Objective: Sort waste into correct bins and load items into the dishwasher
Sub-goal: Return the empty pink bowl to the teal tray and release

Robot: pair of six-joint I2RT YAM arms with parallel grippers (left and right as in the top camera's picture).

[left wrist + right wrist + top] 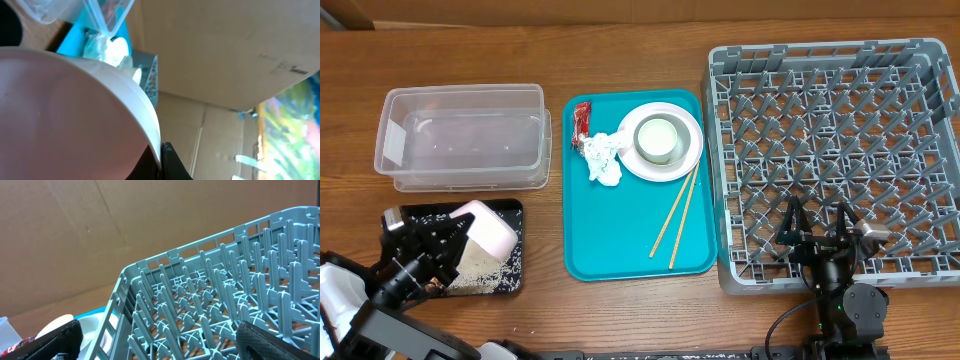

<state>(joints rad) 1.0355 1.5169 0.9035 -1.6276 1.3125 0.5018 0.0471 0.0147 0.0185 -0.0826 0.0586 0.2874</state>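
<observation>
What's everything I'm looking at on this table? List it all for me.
clear tub: one, see-through, back left
black tray: one, black, front left
rice: loose grains, white, in the black tray
bowl: one, light pink, tilted over the black tray
teal tray: one, teal, centre
plate: one, white, on the teal tray
small cup: one, white, on the plate
napkin: one, white, crumpled beside the plate
red wrapper: one, red, teal tray's back-left corner
chopsticks: two, light wood, on the teal tray
dish rack: one, grey, right
left gripper: black, shut on the bowl
right gripper: black, open, over the rack's front edge
</observation>
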